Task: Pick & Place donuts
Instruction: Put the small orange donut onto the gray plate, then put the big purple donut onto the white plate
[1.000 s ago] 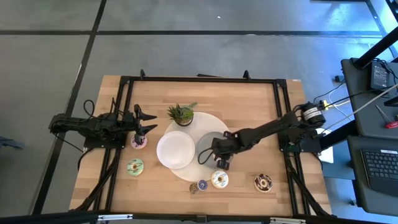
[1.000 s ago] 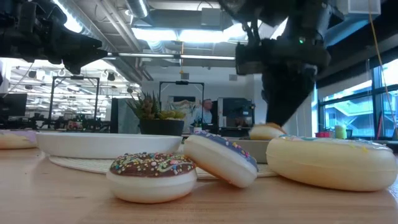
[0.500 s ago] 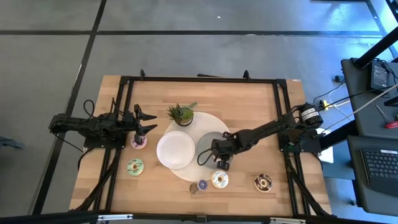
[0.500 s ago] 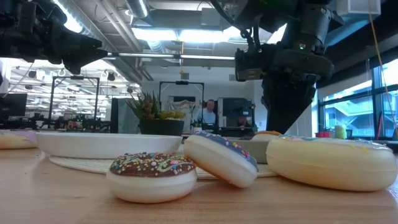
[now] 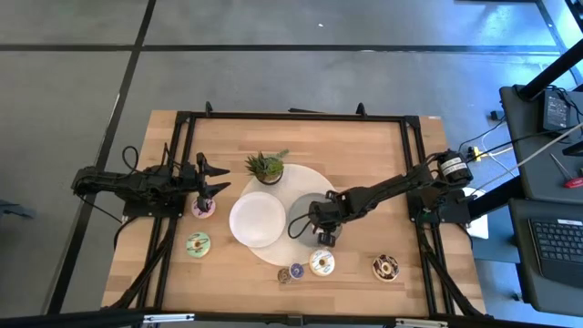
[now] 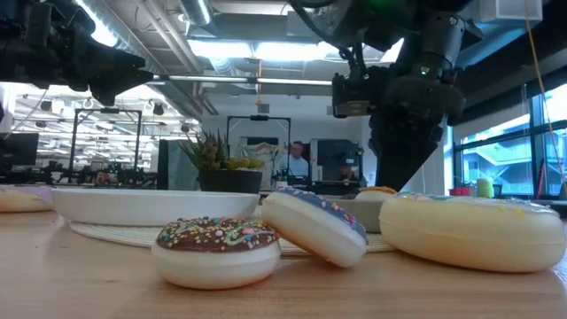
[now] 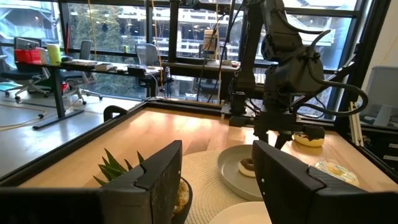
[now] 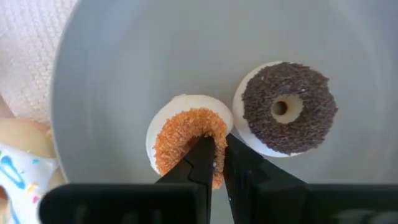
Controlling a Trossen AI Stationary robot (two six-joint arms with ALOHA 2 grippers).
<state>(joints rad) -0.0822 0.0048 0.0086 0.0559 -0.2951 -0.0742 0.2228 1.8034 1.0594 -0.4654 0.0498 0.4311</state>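
Note:
My right gripper [image 8: 219,144] is down over the grey plate [image 5: 301,211], shut on the orange donut [image 8: 183,140]. A chocolate-brown donut [image 8: 285,115] lies flat on the same plate beside it. My left gripper [image 5: 217,178] waits open at the table's left, high above the pink donut [image 5: 203,209], which lies flat on the wood. The green donut [image 5: 198,244], white-sprinkled donut [image 5: 321,262] and another brown donut [image 5: 385,267] lie on the table. The blue-purple donut [image 6: 314,226] leans on a small sprinkled one [image 6: 217,248]. My right gripper pinches the orange donut's ring wall [image 8: 214,134] on the side next to the chocolate donut. The fingers [image 8: 202,158] come from above, pointing down; one seems to sit at the hole, the other outside. The donut sits tilted, its white underside on the grey plate.
A white plate [image 5: 257,220] sits on a round woven mat [image 5: 305,178] beside the grey plate. The potted plant [image 5: 266,167] stands at the mat's far edge. Bare wood lies toward the far edge and the right side. A person stands in the room behind.
My right gripper has gone down toward the grey plate, still shut. The orange donut, lifted clear above the plate's rim a second ago, has sunk into the plate beside the chocolate donut.

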